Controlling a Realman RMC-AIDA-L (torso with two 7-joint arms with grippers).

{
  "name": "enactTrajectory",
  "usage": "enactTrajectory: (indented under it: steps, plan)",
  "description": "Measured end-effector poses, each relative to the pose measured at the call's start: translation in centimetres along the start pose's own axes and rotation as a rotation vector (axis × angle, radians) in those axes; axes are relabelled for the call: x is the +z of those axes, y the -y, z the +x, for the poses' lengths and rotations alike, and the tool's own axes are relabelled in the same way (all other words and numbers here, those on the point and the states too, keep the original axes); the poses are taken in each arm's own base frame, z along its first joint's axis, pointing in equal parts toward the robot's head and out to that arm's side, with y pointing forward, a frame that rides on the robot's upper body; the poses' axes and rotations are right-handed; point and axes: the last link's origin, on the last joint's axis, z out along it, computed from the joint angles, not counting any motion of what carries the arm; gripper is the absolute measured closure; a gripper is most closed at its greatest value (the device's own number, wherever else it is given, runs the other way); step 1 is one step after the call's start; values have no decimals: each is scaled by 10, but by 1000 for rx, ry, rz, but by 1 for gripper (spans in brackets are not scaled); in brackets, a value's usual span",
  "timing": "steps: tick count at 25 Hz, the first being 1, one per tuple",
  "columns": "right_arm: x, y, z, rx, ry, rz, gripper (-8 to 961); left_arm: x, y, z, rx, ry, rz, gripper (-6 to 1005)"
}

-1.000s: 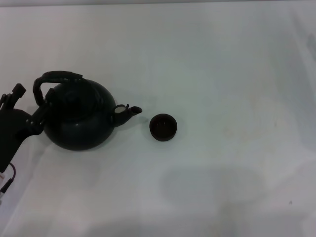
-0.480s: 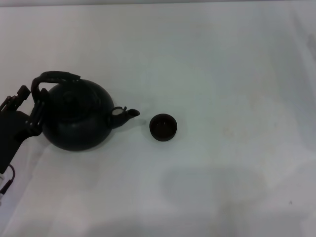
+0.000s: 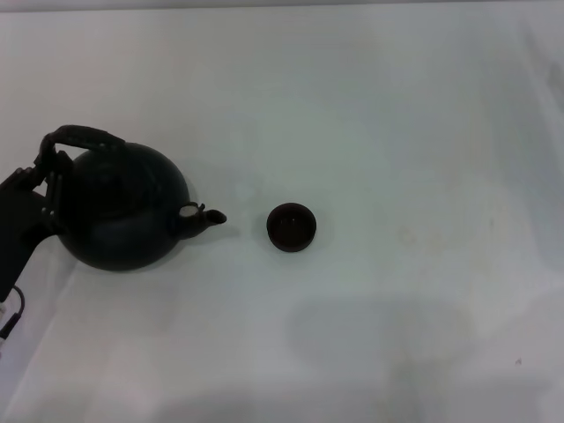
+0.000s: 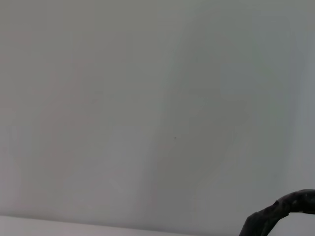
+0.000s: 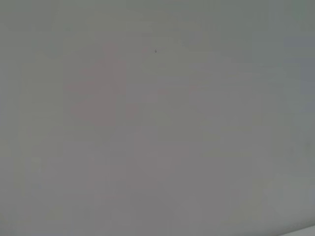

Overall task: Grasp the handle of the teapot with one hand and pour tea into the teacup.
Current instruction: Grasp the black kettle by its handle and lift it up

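The left gripper point(image 3: 44, 181) is seen at the teapot's point(image 3: 119, 211) left side, closed on the handle point(image 3: 75, 138) where the arch comes down toward the body. The teapot sits on the white table point(image 3: 397, 132), its short spout point(image 3: 204, 216) pointed right toward the teacup point(image 3: 291, 226). The teacup stands upright on the table just to the right of the spout, apart from it. In the left wrist view only a dark, rough piece of the handle point(image 4: 280, 216) is shown against the pale surface. The right gripper is not shown in any view.
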Motion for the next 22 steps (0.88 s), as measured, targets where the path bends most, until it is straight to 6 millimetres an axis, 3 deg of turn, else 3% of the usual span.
enactTrajectory:
  steps: [4,16,22]
  plan:
    - [0,0,0,1,-1,-1,124,0,0,0,3,0,0,844]
    - [-2,0,5,20,-13,4,124,1,3,4,21,-12,-16,847]
    - [-2,1,5,21,-13,5,124,3,7,17,56,-69,-40,847]
